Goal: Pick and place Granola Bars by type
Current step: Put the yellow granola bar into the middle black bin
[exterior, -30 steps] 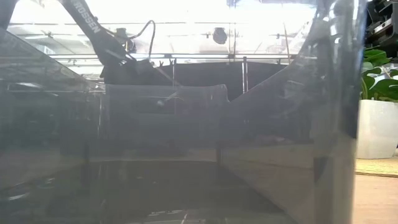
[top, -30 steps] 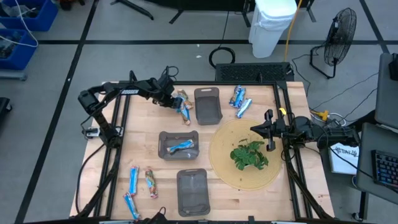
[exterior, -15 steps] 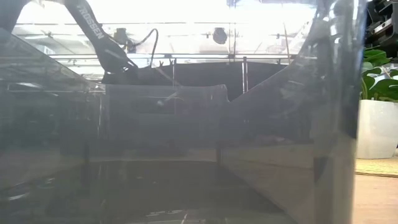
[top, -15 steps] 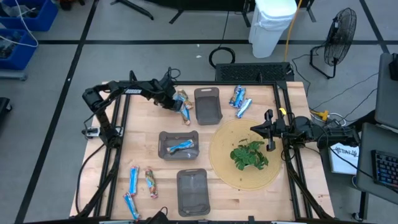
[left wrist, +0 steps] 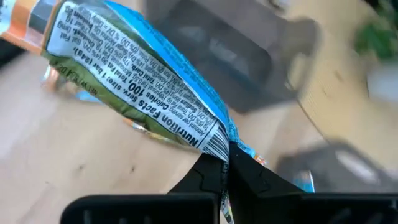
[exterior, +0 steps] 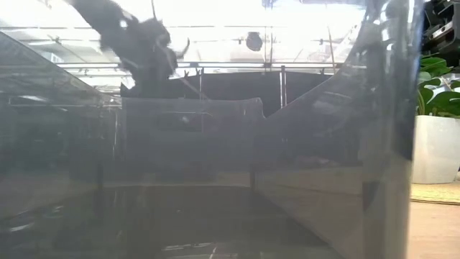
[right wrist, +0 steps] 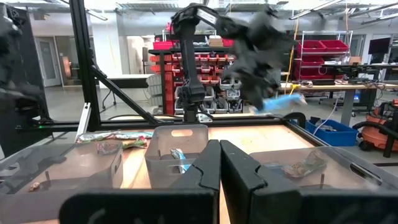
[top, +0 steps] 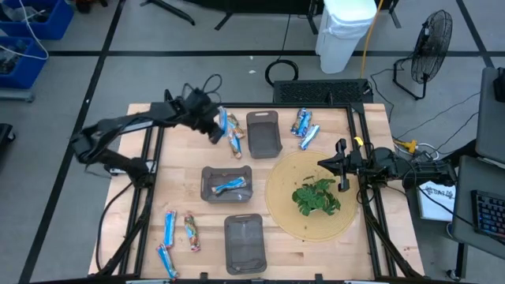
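The blue granola bar [top: 222, 123] had been lifted off the table since the earlier picture, and the left arm had swung up and away from where it had been bent low. The bar was held in the air by the left gripper [top: 213, 128], just beside the far grey tray [top: 263, 134]. In the left wrist view the end of the bar's wrapper [left wrist: 147, 92] was pinched tight between the two dark fingers [left wrist: 205, 177].

A few other bars [top: 234, 144] were left on the wood under it, a blue one and a brownish-orange one. Two more blue bars [top: 304, 128] were seen past the far tray, near the table's back edge. One blue bar [top: 229, 186] was lying inside the middle grey tray [top: 226, 183]. Three bars [top: 179, 236] were lying at the near left corner of the table [top: 158, 197], two blue and one brownish-orange. The near grey tray [top: 244, 243] looked clear, with no bar seen in it.

The right gripper [top: 342, 166] was kept still over the round mat [top: 314, 194], near the green plant [top: 316, 196]. Its fingers [right wrist: 239, 171] were pressed together with nothing between them.
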Controlling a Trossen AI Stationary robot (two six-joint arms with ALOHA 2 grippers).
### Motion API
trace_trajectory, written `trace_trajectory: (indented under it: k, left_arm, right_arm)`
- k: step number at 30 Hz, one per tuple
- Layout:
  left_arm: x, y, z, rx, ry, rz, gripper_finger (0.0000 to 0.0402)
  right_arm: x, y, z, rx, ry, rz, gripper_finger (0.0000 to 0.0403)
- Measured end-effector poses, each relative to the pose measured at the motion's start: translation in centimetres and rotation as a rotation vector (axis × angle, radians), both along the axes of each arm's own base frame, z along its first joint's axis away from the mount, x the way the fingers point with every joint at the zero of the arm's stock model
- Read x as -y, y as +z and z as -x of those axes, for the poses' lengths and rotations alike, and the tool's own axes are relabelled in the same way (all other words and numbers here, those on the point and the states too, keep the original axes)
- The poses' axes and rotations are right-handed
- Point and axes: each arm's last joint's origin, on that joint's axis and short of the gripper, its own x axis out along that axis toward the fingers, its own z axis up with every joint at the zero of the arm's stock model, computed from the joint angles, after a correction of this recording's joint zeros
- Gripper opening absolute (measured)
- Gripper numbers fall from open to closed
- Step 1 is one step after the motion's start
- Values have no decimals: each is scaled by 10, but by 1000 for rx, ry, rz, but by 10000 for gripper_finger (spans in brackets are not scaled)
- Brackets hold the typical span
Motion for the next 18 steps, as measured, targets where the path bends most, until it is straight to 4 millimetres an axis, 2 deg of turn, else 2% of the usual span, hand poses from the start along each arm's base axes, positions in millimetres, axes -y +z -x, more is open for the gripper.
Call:
trace_trajectory:
  k: [4, 9, 13, 18]
  left_arm:
    - [44, 25, 8, -43, -163, -216, 9]
    - [99, 42, 11, -28, -378, -381, 9]
    - [134, 43, 8, -12, -510, -424, 11]
    - [162, 30, 1, -87, -596, -428, 12]
  right_arm:
    - [0, 0, 0, 0, 0, 0, 0]
    - [0, 0, 0, -1, 0, 0, 0]
    - [0, 0, 0, 0, 0, 0, 0]
    - [0, 0, 0, 0, 0, 0, 0]
